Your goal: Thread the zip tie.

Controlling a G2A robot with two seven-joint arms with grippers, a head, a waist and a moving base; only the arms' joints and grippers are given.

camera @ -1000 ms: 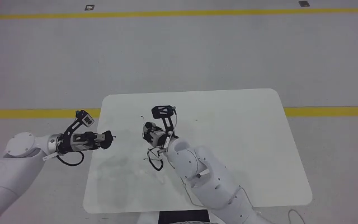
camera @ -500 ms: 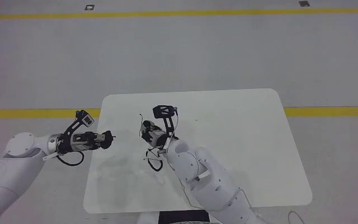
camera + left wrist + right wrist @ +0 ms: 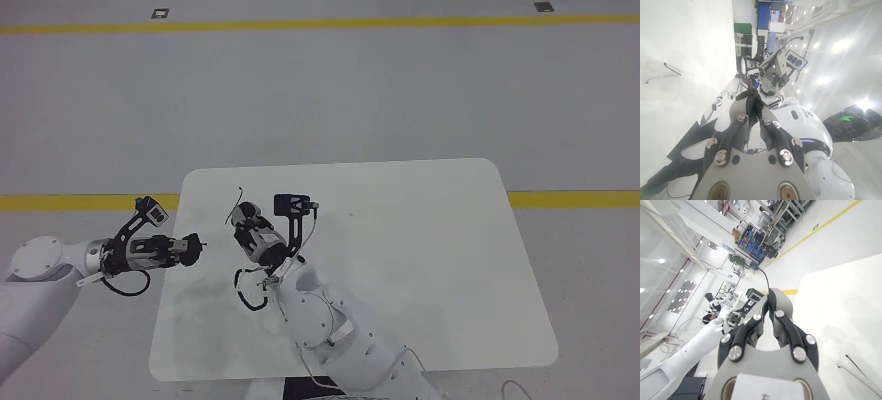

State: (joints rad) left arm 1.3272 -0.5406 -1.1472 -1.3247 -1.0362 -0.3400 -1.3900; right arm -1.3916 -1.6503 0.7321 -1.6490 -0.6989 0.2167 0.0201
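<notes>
My right gripper (image 3: 769, 302) is shut on a thin black zip tie (image 3: 767, 281), whose tail curves up and away from the fingertips. From above, this gripper (image 3: 243, 214) hovers over the table's left part with the zip tie (image 3: 238, 197) sticking out toward the far side. My left gripper (image 3: 753, 106) is shut on a short black strip (image 3: 750, 94) that pokes out past its fingertips; what the strip is I cannot tell. In the top view the left gripper (image 3: 192, 244) sits at the table's left edge, a short gap from the right gripper and pointing at it.
The white table (image 3: 440, 260) has rounded corners and much bare surface to the right. Thin black lines, probably loose ties (image 3: 859, 369), lie on it near the right arm; a similar thin line (image 3: 664, 76) shows in the left wrist view.
The right arm has swung left and slightly toward the far side, carrying the zip tie closer to the left gripper. The left arm has stayed still.
</notes>
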